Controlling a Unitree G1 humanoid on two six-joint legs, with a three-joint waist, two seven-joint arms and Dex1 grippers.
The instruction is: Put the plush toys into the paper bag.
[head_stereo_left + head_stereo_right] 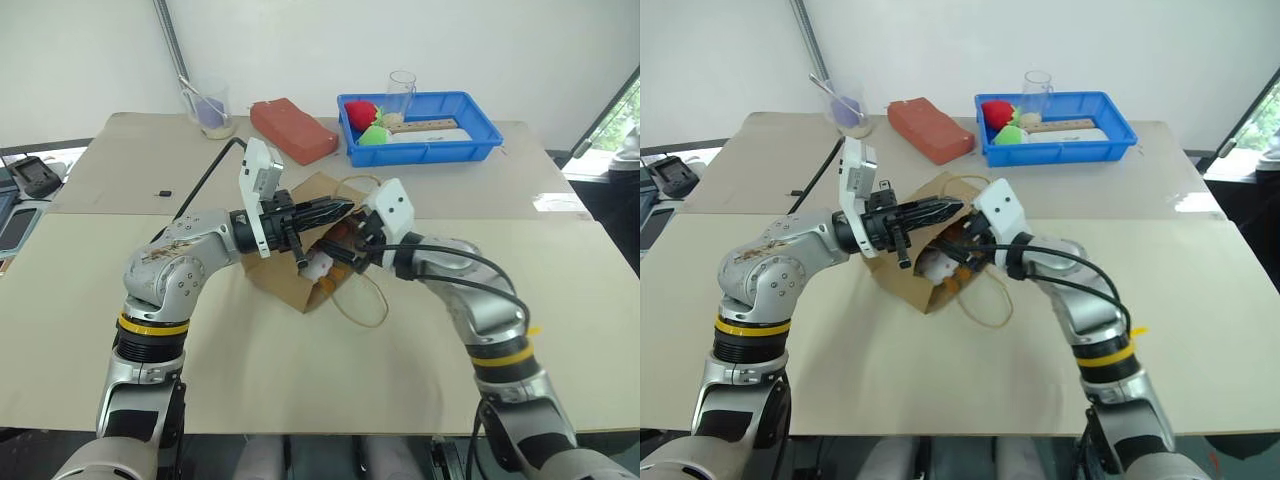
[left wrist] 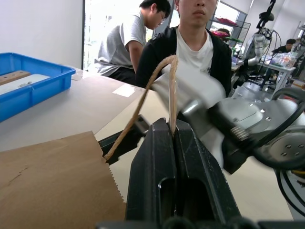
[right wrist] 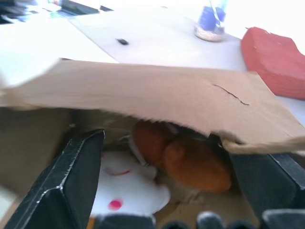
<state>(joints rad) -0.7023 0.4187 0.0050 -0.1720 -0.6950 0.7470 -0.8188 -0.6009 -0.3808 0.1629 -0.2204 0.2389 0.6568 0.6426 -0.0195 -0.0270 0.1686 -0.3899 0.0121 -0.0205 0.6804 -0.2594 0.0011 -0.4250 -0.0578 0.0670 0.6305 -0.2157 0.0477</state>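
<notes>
at frame centre of the left eye view the paper bag [image 1: 300, 275] lies on its side on the table [image 1: 300, 370], mouth facing the lower right of the frame, toward the right arm. left gripper [image 1: 340, 209] is clenched on the bag's upper twine handle [image 2: 143, 102] (left wrist view shows the loop pinched between its closed fingers) and lifts the top flap so the mouth gapes.

right gripper [image 1: 352, 250] sits at the mouth with jaws spread wide, nothing between them. right wrist view looks straight into the bag: white plush toy [image 3: 126, 188] low and near the left finger [image 3: 71, 183], brown-orange plush toy [image 3: 183, 160] beside it, a bit deeper, touching it. both lie under the raised flap, on the bag's lower wall.

key relation: both toys are dead ahead of the right gripper along its pointing axis, inside the bag. the white one sits close to the mouth edge, so i'd judge it could roll back out if the bag gets tipped. judgement: task is essentially done; next move is the right gripper backing straight out without snagging the lower handle [image 1: 362, 300] looped on the table just under it.

blue tray [image 1: 420, 125] and red block [image 1: 293, 130] sit well apart at the upper part of the frame, no interference.
</notes>
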